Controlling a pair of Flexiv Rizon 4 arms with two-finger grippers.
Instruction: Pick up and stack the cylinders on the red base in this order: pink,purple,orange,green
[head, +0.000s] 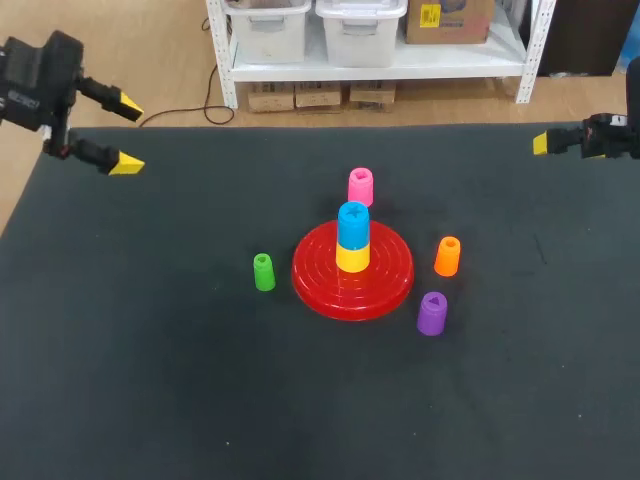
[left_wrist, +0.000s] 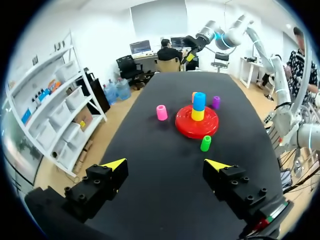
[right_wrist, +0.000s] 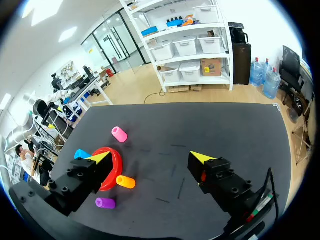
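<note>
Your red base (head: 385, 283) sits about mid-tabletop (head: 150, 380). It carries a yellow cylinder (head: 352, 258) with a blue cylinder (head: 352, 224) stacked on top of it. All four cylinders you are to stack stand upright on the tabletop around the base.

- **Pink cylinder** (head: 360, 187): just beyond the base's far edge.
- **Orange cylinder** (head: 447, 256): to the base's right, near its rim.
- **Purple cylinder** (head: 432, 313): at the near right, just beside the rim.
- **Green cylinder** (head: 263, 272): on the left, close to the rim.

Your left gripper (head: 128, 133) hangs at the far left corner of the tabletop, with its fingers spread wide and empty. Your right gripper (right_wrist: 150, 159) is at the far right edge, likewise spread wide and empty. Both are well apart from every cylinder.
</note>
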